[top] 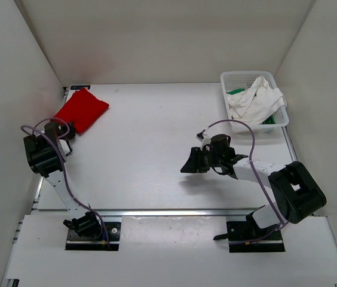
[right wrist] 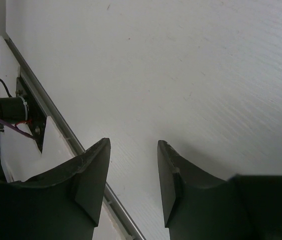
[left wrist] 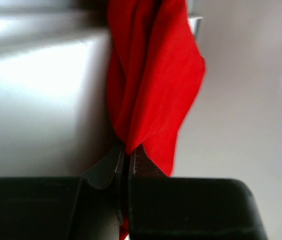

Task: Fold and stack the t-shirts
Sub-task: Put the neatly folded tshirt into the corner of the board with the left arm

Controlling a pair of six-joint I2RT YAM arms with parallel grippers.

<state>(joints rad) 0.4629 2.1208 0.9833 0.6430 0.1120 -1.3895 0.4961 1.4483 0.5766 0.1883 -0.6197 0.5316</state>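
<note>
The red t-shirt (top: pixel 82 109) lies folded at the table's back left corner. My left gripper (top: pixel 61 133) is shut on the near edge of it; in the left wrist view the red t-shirt (left wrist: pixel 151 75) runs up from between the closed fingertips (left wrist: pixel 129 152). An off-white t-shirt (top: pixel 253 101) sits crumpled in the white mesh basket (top: pixel 240 77) at the back right, with a bit of the green t-shirt (top: pixel 235 91) showing under it. Low over the bare table right of centre hangs my right gripper (top: pixel 187 165), open. In the right wrist view my right gripper (right wrist: pixel 132 148) holds nothing.
White walls close in the table on the left, back and right. A metal rail (top: pixel 174 211) runs along the table's near edge, with both arm bases (top: pixel 91 230) in front of it. A cable (top: pixel 249 128) loops over the right arm.
</note>
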